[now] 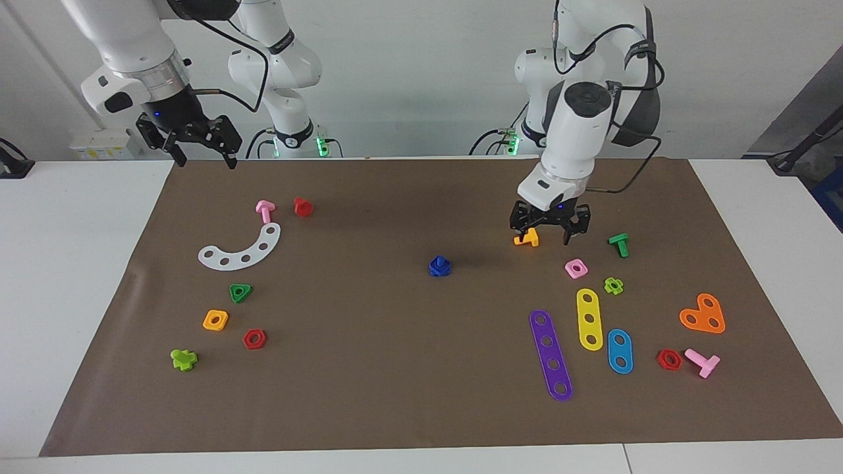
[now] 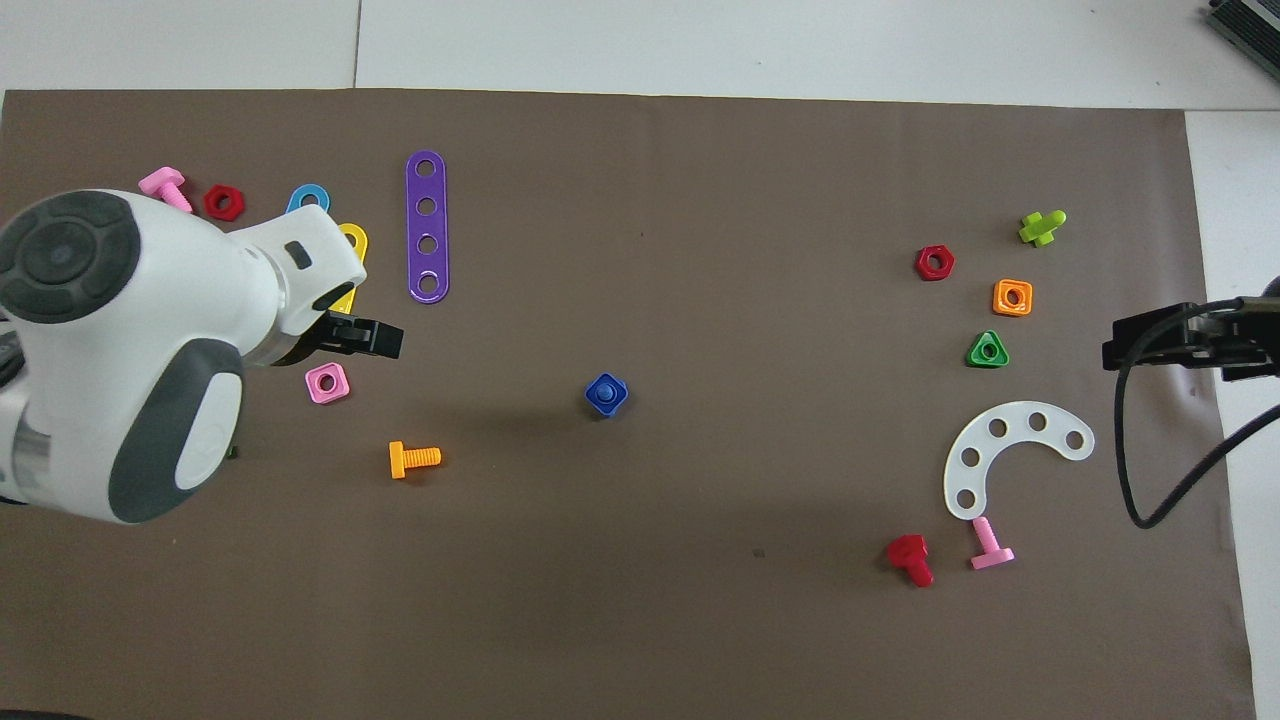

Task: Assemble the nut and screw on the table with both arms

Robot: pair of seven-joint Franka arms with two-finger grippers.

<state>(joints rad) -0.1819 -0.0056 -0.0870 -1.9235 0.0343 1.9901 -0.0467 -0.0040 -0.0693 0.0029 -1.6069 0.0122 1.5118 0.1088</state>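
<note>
The dark-blue nut (image 1: 440,269) and the dark-blue screw (image 1: 440,261) sit together as one piece in the middle of the brown mat (image 1: 369,368), with a round stub pointing up through the nut. In the overhead view the nut (image 2: 619,398) rings the screw's round end (image 2: 605,393). My left gripper (image 1: 548,235) is open and empty, raised over the mat by an orange screw (image 1: 527,238), toward the left arm's end. My right gripper (image 1: 201,157) is open and empty, raised over the mat's edge at the right arm's end.
Near the left gripper lie a pink square nut (image 1: 576,268), green screw (image 1: 619,245), and purple (image 1: 551,355), yellow (image 1: 589,319) and blue strips (image 1: 620,351). At the right arm's end lie a white curved strip (image 1: 240,250), pink screw (image 1: 265,210), red screw (image 1: 303,207) and several nuts.
</note>
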